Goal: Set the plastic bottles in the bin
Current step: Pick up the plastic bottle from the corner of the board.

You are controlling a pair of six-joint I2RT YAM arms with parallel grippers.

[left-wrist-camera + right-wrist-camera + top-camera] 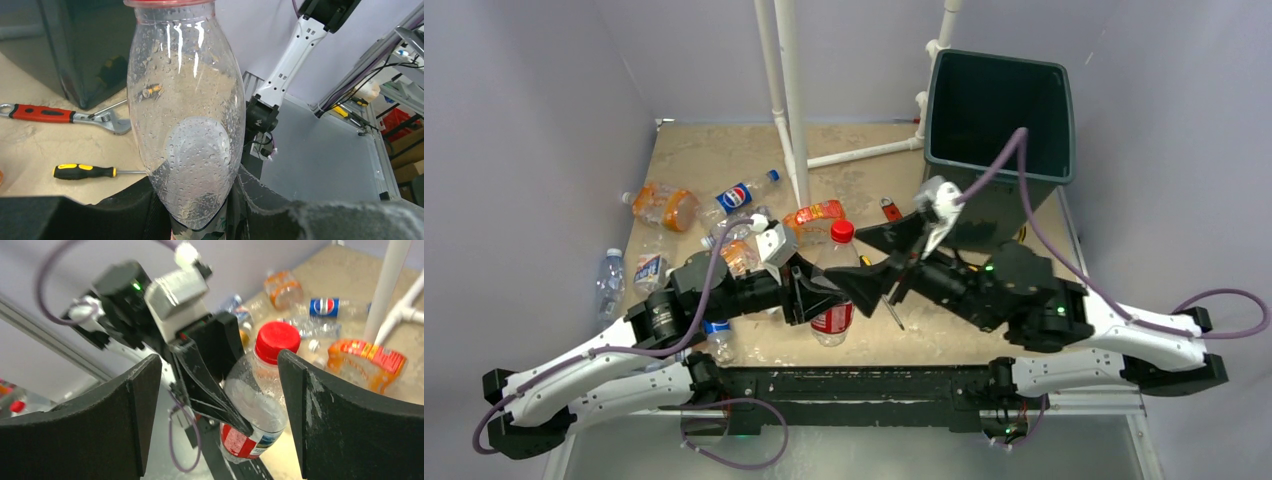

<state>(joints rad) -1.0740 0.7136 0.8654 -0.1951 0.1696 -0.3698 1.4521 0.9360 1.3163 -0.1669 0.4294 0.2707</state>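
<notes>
**Left pincer** (816, 296): pinched on the lower body of the red-capped bottle (187, 100), one finger on each side.

**Red-capped bottle:** long axis near upright, cap uppermost, red-labelled end lowest. It is outside the bin (969, 165), to the bin's left and nearer the arm bases.

**Right pincer** (218, 362): spread wide, pinching nothing. It sits between that bottle and the bin, its fingers flanking the cap. Whether they touch the cap cannot be told.

**Red-handled wrench** (55, 114): flat on the worktop (704, 150), just left of the bin's foot.

**Screwdriver** (85, 171): flat, beside the wrench, farther from the bin.

**Orange-labelled bottle** (819, 213): crushed, on its side, left of the bin.

**Pepsi bottle** (744, 193): lying down farther left, cap towards the bin.

**Orange-tinted bottle** (664, 205): lying down farther left again, cap away from the bin.
</notes>
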